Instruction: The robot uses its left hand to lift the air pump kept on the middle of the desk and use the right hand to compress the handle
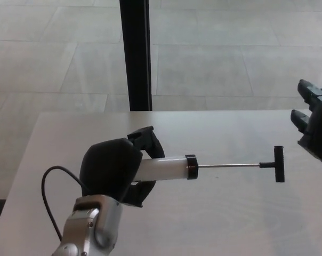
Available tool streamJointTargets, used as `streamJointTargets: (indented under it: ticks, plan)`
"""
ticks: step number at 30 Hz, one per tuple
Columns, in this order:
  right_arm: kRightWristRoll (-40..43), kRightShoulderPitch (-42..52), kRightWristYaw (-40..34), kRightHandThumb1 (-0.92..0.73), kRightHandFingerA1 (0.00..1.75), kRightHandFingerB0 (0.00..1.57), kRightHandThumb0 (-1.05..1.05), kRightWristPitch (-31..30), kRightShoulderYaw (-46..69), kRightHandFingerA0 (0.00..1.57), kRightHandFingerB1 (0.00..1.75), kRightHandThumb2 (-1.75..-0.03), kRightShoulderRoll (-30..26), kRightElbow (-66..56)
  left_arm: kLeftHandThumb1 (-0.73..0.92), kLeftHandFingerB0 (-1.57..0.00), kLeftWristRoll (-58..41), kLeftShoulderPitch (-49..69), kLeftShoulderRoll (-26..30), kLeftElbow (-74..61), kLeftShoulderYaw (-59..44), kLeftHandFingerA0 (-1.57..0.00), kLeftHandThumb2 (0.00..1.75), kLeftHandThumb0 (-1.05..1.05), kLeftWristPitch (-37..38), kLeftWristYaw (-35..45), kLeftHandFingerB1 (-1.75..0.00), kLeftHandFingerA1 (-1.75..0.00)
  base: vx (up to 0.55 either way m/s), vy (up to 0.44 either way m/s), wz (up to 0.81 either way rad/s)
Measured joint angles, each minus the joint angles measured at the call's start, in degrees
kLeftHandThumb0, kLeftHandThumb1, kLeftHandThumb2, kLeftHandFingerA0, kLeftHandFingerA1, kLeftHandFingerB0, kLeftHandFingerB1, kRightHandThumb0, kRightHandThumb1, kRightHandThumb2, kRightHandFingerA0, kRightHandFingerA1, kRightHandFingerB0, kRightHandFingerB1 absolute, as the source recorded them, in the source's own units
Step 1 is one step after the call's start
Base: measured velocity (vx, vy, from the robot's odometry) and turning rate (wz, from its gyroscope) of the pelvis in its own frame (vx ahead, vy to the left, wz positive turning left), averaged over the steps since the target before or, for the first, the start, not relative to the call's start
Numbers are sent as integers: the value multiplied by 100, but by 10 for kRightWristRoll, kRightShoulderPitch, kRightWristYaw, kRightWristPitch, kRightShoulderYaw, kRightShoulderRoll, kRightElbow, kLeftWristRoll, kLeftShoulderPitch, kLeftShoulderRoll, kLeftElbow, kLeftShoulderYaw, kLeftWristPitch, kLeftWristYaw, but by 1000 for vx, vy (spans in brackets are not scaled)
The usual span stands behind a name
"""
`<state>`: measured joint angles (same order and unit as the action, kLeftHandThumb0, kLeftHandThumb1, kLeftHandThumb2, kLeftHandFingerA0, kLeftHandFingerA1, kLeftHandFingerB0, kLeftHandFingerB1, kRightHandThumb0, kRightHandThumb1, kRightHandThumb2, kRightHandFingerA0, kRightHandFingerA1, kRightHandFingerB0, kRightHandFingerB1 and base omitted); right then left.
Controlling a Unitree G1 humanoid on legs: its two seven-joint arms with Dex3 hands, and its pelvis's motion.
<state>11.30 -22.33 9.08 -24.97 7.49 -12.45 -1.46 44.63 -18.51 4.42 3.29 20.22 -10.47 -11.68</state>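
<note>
Left hand, lower left of frame, clenched around air pump barrel, holding it level above desk so T-handle faces right. Rod fully extended. Right hand, right edge, fingers spread, empty, near handle, apparently positioned to press it.

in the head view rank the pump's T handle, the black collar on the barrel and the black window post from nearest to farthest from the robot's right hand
From the right hand:
1. T handle, just below and to its left, at the rod's end.
2. Black collar, mid-desk, at the white barrel's end.
3. Black window post, beyond the desk's far edge, farther left; by picture spacing only slightly beyond the collar.
</note>
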Motion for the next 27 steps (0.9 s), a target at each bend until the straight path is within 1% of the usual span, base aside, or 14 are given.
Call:
streamJointTargets:
  ticks: [1, 4, 5, 9, 10, 12, 13, 18, 19, 20, 23, 24, 25, 27]
  plan:
    - [0, 1, -1, -92, 13, 0, -101, -1, 0, 0, 5, -133, 5, -3, 45, -79, -1, -2, 0, 1, -1, -90, 133, -8, 1, -1, -161, -175, 0, 0, 0]
    - [3, 12, -5, -92, 11, 0, -103, -5, 0, 0, 2, -134, 21, -10, 42, -80, -4, -14, -1, 3, -3, -88, 137, -11, 5, -4, -161, -175, 0, 0, 0]
    - [3, 14, -5, -92, 12, 0, -102, -6, 0, 0, 2, -134, 24, -11, 41, -82, -4, -16, -1, 3, -3, -90, 137, -11, 6, -4, -159, -175, 0, 0, 0]
    - [5, 25, -9, -92, 13, 0, -99, -15, -1, 0, 4, -133, 37, -15, 45, -79, -7, -27, -6, 5, -5, -89, 128, -12, 8, -9, -162, -175, 0, 0, 0]
    - [5, 27, -11, -92, 12, 0, -101, -17, -1, 0, 3, -134, 39, -15, 48, -101, -8, -29, -8, 5, -6, -120, 118, -18, 8, -10, -127, -142, 0, 0, 0]
    - [5, 27, -13, -92, 11, 0, -102, -19, -2, 0, 2, -133, 43, -15, 49, -102, -9, -34, -13, 5, -6, -124, 121, -21, 8, -14, -128, -143, 0, 0, 0]
    - [4, 27, -14, -92, 11, 0, -103, -20, -2, 0, 2, -133, 45, -15, 43, -83, -9, -35, -15, 5, -7, -96, 129, -15, 8, -14, -156, -175, 0, 0, 0]
    - [4, 26, -18, -92, 9, 0, -104, -20, -3, 0, 1, -133, 48, -10, 46, -79, -9, -39, -21, 8, -7, -93, 127, -16, 8, -16, -157, -175, 0, 0, 0]
    - [4, 25, -18, -92, 11, 0, -101, -20, -4, 0, 5, -132, 49, -9, 46, -103, -9, -39, -20, 8, -7, -124, 120, -20, 8, -16, -130, -144, 0, 0, 0]
    - [3, 23, -19, -92, 9, 0, -102, -19, -4, 0, 3, -133, 50, -8, 43, -79, -9, -39, -21, 8, -7, -91, 126, -14, 8, -17, -156, -170, 0, 0, 0]
    - [-3, 16, -22, -92, 8, 0, -100, -18, -11, 0, 3, -133, 48, -2, 42, -79, -9, -39, -21, 12, -5, -90, 129, -14, 10, -22, -157, -171, 0, 0, 0]
    - [-6, 13, -22, -92, 10, 0, -98, -18, -15, 0, 5, -133, 46, -1, 43, -80, -9, -39, -21, 14, -3, -89, 127, -14, 12, -24, -154, -167, 0, 0, 0]
    - [-9, 11, -22, -92, 5, 0, -103, -18, -21, 0, 2, -133, 43, 0, 41, -80, -9, -39, -20, 16, -1, -90, 130, -14, 12, -25, -155, -171, 0, 0, 0]
    - [-16, 6, -22, -92, 3, 0, -105, -18, -31, 0, 0, -133, 35, 2, 40, -82, -7, -39, -19, 18, 5, -92, 132, -12, 13, -30, -155, -175, 0, 0, 0]
